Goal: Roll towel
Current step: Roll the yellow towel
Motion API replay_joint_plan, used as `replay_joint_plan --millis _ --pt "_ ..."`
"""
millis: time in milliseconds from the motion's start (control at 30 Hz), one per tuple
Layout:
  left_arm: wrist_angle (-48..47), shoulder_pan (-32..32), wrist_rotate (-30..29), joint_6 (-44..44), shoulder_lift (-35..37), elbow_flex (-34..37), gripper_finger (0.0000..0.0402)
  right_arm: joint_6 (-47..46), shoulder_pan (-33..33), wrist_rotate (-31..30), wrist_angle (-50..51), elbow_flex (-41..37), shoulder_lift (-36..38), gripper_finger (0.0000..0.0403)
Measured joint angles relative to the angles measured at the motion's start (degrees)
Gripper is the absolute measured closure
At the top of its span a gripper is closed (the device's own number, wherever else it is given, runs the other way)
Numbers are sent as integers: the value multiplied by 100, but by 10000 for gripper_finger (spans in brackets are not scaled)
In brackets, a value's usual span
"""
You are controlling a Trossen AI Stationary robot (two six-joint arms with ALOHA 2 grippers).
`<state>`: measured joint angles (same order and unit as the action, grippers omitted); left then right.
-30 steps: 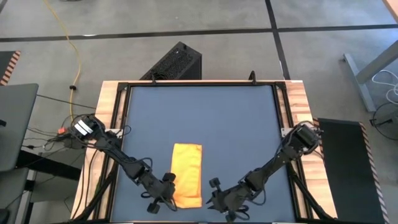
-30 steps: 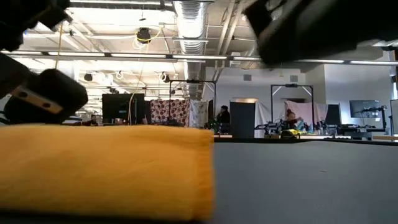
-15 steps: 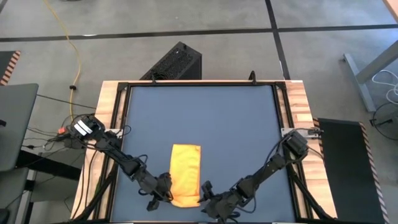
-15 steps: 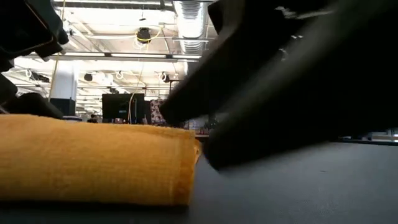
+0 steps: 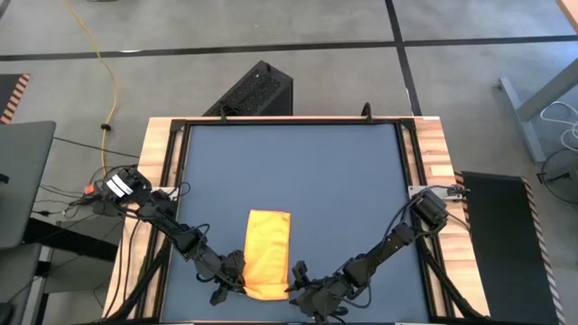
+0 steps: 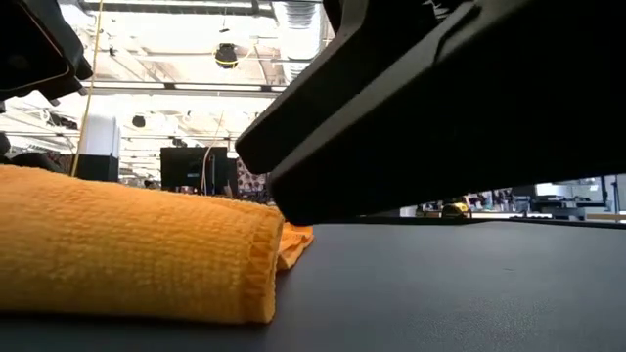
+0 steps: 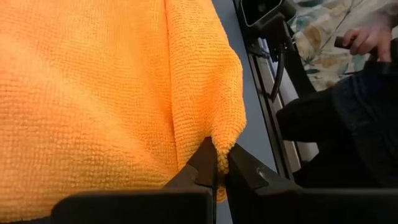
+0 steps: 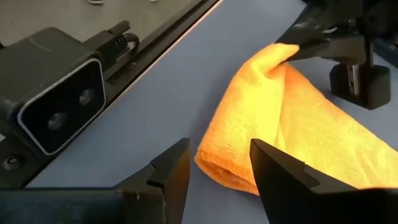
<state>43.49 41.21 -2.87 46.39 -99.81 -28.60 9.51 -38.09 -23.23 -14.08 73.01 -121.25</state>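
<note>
From the high view, the towel lies as a narrow folded strip on the dark table, close to the near edge and a little left of the middle. Its long axis runs from the near edge toward the far edge. The far part of the table and both its sides are open. The left gripper is at the near left corner of the towel, and the right gripper is just beside the near right corner.

In the low view, the towel fills the left part, with a folded edge facing right and a thin layer sticking out behind it. A dark arm crosses above it, and the table surface to the right is free.

In the left wrist view, the left gripper is pinched closed on a corner of the towel, which is lifted a little from the table. A person's hand shows beyond the table edge.

In the right wrist view, the right gripper stands wide, holding nothing, with the corner of the towel just ahead of it. A camera housing sits at the table's edge rail.
</note>
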Motion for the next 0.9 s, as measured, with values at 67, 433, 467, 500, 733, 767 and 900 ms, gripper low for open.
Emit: replay_joint_plan --millis 67,433,467,500,733,767,900 --pt "70 -2 -10 10 0 43 401 5 28 74 -12 0 0 211" --pt "177 -2 -84 192 11 156 401 9 228 460 -863 17 -557 212" --pt "177 -2 -85 212 11 156 401 -30 227 335 -848 17 -557 213" --pt "177 0 -85 218 11 155 401 -33 213 184 -826 17 -557 214" --pt "238 58 -124 213 7 161 401 -1120 172 -127 -479 24 -555 254" --pt "251 66 -133 210 4 162 401 -1389 191 -83 -379 26 -545 268" --pt "272 70 -167 214 3 164 401 -1836 201 -22 -306 26 -538 345"
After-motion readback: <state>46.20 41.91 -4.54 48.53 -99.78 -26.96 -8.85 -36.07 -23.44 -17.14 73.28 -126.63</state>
